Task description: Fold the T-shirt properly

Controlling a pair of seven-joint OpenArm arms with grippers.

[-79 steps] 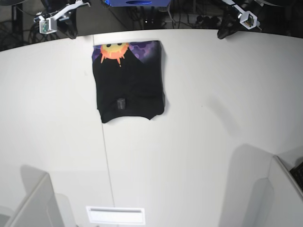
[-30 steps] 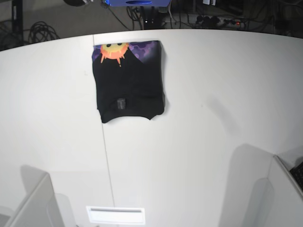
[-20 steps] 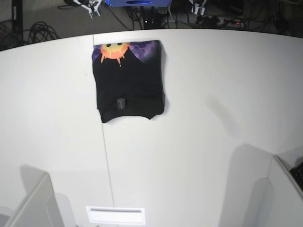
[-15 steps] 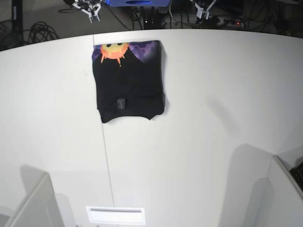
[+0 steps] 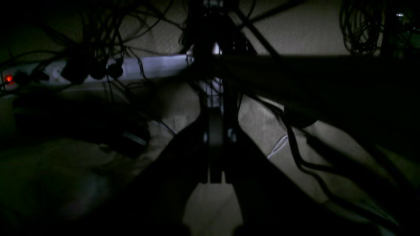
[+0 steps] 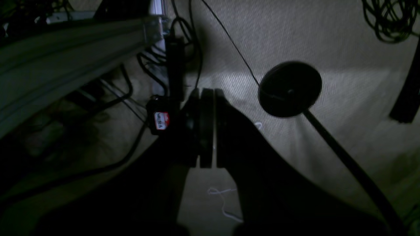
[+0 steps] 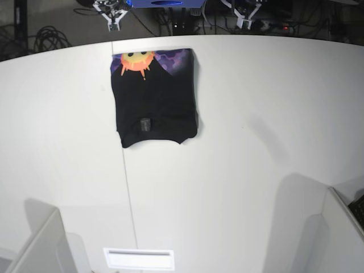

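The T-shirt (image 7: 154, 98) is lying as a compact black rectangle near the table's (image 7: 256, 142) far edge, sun print (image 7: 137, 61) showing along its far strip, a small grey tag (image 7: 145, 123) sitting on the black cloth toward the near hem. It is looking folded to me, though the near hem is curving unevenly, so I'm judging the job as all but done. Both arms are hanging beyond the far edge, clear of the cloth: the right gripper (image 7: 112, 17) off the shirt's far-left corner, the left gripper (image 7: 244, 16) well to the other side. In the wrist views the right gripper (image 6: 206, 157) is showing its jaws pressed together with nothing between them, and the left gripper (image 5: 215, 170) is looking the same, closed and empty, though that view is very dark. The risks now: an arm sweeping back low over the edge could be catching the printed strip and dragging the fold open, and those dangling cables (image 5: 295, 144) could be snagging a wrist.
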